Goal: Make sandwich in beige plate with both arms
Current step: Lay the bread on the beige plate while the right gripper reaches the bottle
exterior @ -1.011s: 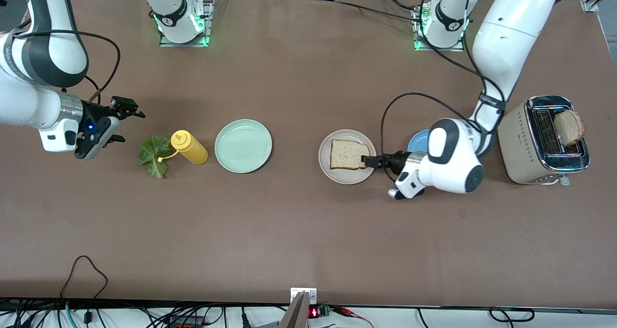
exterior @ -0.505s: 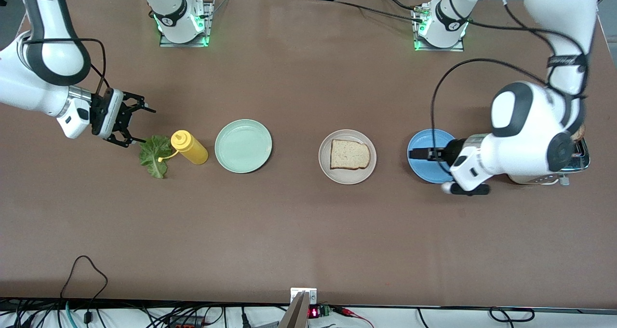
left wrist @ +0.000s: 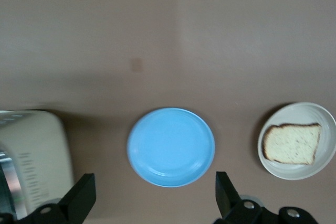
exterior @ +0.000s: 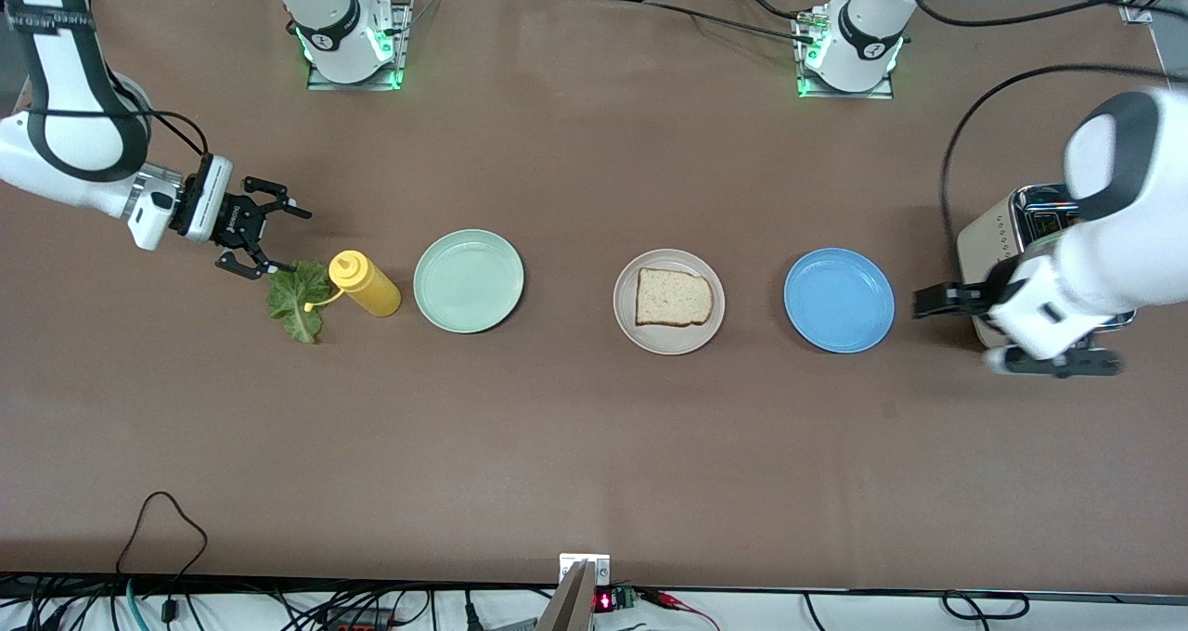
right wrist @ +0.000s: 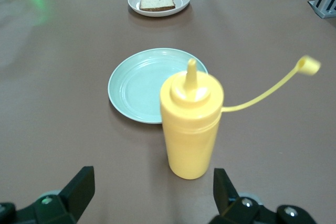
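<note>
The beige plate point(exterior: 668, 302) sits mid-table between the mint plate point(exterior: 469, 281) and blue plate point(exterior: 839, 300), with one bread slice point(exterior: 674, 297) on it. The lettuce point(exterior: 297, 299) lies at the right arm's end of the table, touching or nearly touching the mustard bottle point(exterior: 365, 283), and the right gripper point(exterior: 262, 238), jaws spread wide and empty, hangs just beside the leaf's farther edge, so this arm is by far the nearer one for it. The left gripper point(exterior: 937, 300), equally wide open and empty, is between the blue plate and the toaster point(exterior: 984, 241); the toaster's slots are mostly hidden by the arm, so a second slice there is only likely.
</note>
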`<move>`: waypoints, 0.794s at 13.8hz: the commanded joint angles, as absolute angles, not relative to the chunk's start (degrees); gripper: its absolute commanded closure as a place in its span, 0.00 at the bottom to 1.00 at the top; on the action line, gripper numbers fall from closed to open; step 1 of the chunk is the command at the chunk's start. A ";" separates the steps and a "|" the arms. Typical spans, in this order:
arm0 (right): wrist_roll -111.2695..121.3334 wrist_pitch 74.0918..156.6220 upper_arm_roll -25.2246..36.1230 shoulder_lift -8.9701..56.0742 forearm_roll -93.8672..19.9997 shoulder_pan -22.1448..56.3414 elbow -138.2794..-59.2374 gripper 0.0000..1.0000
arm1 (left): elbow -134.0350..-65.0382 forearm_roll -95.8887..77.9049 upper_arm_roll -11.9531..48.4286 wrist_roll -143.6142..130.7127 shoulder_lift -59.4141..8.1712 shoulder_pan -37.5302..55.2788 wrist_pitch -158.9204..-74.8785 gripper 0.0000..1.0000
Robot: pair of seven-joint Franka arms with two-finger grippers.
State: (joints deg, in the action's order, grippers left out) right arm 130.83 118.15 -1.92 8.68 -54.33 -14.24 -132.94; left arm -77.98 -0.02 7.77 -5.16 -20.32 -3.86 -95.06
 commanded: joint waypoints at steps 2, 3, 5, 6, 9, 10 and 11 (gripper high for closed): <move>137.97 116.63 -2.55 13.43 -58.96 -15.73 -132.89 0.00 | -80.93 0.88 4.76 -4.48 -12.58 -6.42 -93.08 0.00; 139.29 116.63 -2.55 14.93 -60.19 -15.73 -132.89 0.00 | -83.04 0.97 2.57 -4.48 -10.74 -4.50 -93.51 0.00; 140.01 116.72 -2.64 16.95 -61.52 -15.73 -132.80 0.00 | -88.56 1.23 1.41 -4.92 -7.49 -2.55 -96.31 0.00; 140.62 116.81 -2.64 18.09 -62.92 -15.65 -132.72 0.00 | -90.86 1.23 1.93 -4.75 -6.34 -2.55 -97.72 0.00; 143.08 117.51 -2.90 21.61 -66.96 -15.12 -132.37 0.00 | -91.32 1.23 3.16 -5.19 -5.89 -2.64 -97.12 0.00; 143.26 117.51 -2.99 21.97 -68.19 -14.86 -132.28 0.00 | -91.32 1.32 3.16 -5.01 -5.37 -2.72 -96.08 0.00; 143.26 117.51 -2.99 22.32 -69.16 -14.16 -131.75 0.00 | -91.93 1.41 3.16 -5.01 -4.75 -2.72 -95.46 0.00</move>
State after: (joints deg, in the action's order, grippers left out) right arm 142.00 117.48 -2.49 21.44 -66.74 -14.72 -132.83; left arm -89.35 0.03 3.03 -5.01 -7.73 -2.67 -96.01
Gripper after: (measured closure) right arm 0.000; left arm 0.000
